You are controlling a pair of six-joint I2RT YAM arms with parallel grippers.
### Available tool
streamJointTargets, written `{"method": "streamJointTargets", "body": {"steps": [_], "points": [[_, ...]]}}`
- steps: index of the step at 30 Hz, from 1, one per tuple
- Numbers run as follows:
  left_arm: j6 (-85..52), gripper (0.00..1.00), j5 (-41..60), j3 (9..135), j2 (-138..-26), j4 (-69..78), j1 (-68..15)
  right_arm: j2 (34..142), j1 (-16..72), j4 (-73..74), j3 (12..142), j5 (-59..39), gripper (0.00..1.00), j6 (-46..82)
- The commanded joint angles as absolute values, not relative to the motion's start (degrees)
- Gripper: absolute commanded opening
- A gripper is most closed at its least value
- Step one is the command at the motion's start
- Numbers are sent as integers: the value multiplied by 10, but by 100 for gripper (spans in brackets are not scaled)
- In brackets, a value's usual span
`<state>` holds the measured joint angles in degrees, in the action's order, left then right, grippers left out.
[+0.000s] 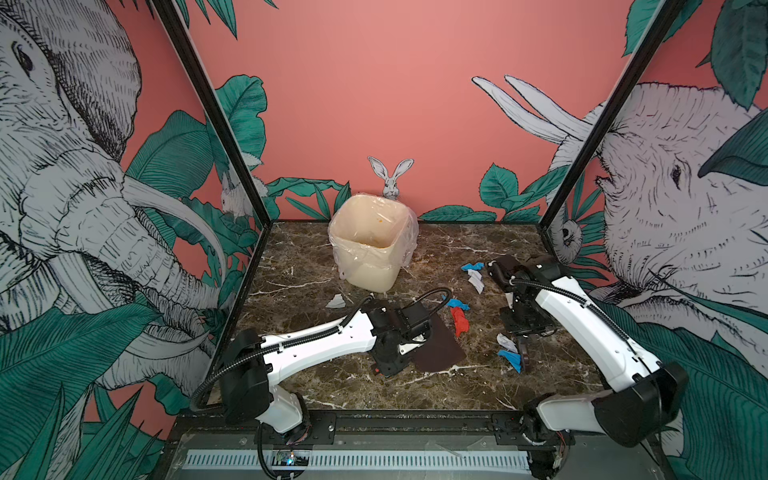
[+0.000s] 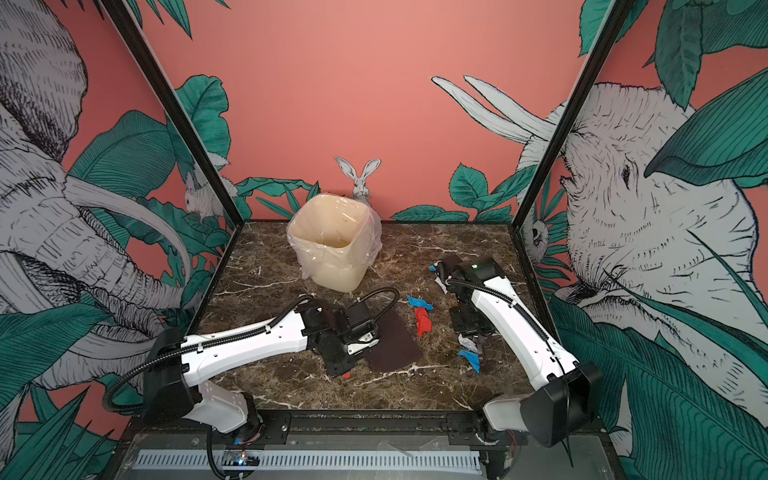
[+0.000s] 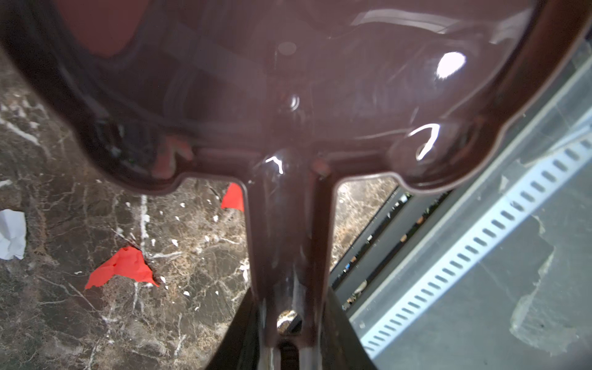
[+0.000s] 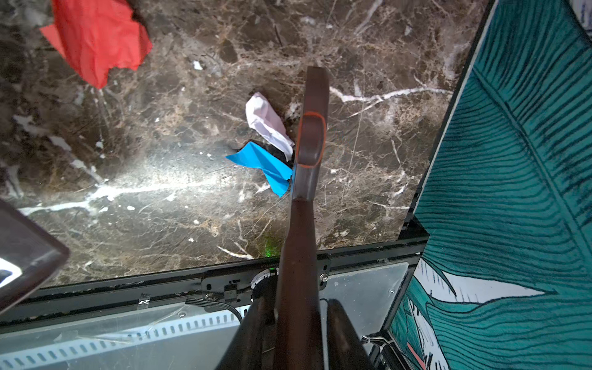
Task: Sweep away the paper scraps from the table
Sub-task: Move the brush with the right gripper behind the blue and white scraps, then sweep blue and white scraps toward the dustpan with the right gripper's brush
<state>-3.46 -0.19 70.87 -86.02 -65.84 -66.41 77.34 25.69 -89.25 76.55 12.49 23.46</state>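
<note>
My left gripper [image 1: 415, 337] [image 3: 290, 333] is shut on the handle of a dark brown dustpan [image 1: 440, 345] [image 3: 288, 80], which lies near the middle of the marble table [image 1: 332, 386]. At the right, my right gripper [image 1: 521, 338] [image 4: 296, 333] is shut on the handle of a dark brown brush [image 4: 312, 137], whose head touches a white scrap [image 4: 267, 123] and a blue scrap [image 4: 262, 166]. Other paper scraps lie about: red and blue [image 1: 458, 316] beside the dustpan, blue and white [image 1: 473, 274] farther back, white [image 1: 336, 301] on the left, and red [image 3: 123, 266] under my left arm.
A cream bin [image 1: 374, 241] lined with a clear bag stands at the back, left of centre. Painted walls with black posts close the table on the left, back and right. A black frame [image 4: 128, 288] edges the front.
</note>
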Motion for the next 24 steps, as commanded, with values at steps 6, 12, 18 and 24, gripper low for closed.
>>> {"method": "streamJointTargets", "body": {"steps": [6,12,18,24], "points": [[-70,0,-17,705,-848,-703,-707,740,325,-878,764,71,0,238],[-84,0,-27,698,-853,-714,-739,729,370,-871,764,51,0,237],[-97,0,-33,696,-868,-718,-766,730,423,-881,772,35,0,238],[-95,0,-37,695,-874,-725,-774,730,446,-920,805,75,0,246]]}}
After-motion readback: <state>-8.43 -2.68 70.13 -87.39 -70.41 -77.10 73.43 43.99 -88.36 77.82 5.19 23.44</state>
